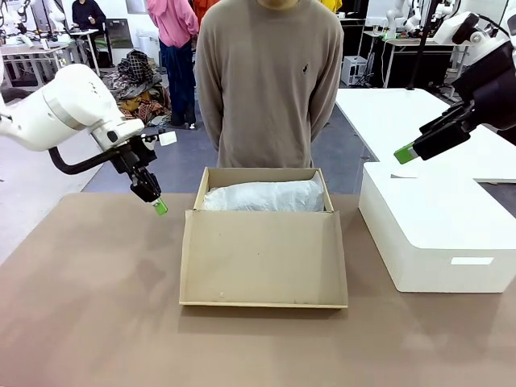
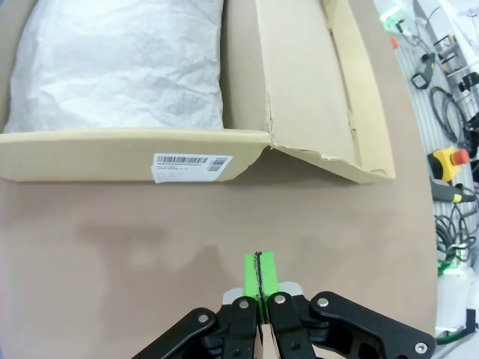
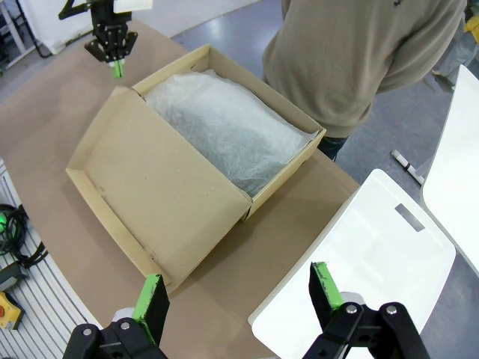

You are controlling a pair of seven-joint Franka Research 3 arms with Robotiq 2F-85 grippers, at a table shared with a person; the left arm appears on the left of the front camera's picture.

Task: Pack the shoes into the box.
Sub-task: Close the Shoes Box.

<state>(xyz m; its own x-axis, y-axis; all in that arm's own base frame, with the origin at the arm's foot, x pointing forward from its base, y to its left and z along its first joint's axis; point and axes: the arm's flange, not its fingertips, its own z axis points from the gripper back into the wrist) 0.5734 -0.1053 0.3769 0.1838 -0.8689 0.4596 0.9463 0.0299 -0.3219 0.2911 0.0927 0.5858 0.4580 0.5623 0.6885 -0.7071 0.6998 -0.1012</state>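
Cardboard dominates the middle of the table: the box sits with its long axis running left to right across the front view, parallel to the table's far edge, its open top facing up. White tissue paper fills the tray, bunched into a low mound; whether the shoes lie beneath it cannot be told. The attached lid folds down flat toward the robot's side, its inner face up and its rim walls standing, and it reaches a little wider than the tray. A white barcode label is stuck on the tray's short end wall that faces the left arm.

Going from the left, the left gripper hangs above the table just beside the box's left end, apart from it, the arm bending in from the picture's left edge and the fingers pointing down and slightly inward. Its 2 green pads press flat against each other with nothing between them.

At the far side, behind the box, a person in a tan sweater stands with both arms behind the back.

To the right, a white box rests on the table, near the cardboard one but not touching. The right gripper hovers high above that box's left part, tilted down to the left, its fingers spread wide and holding nothing.
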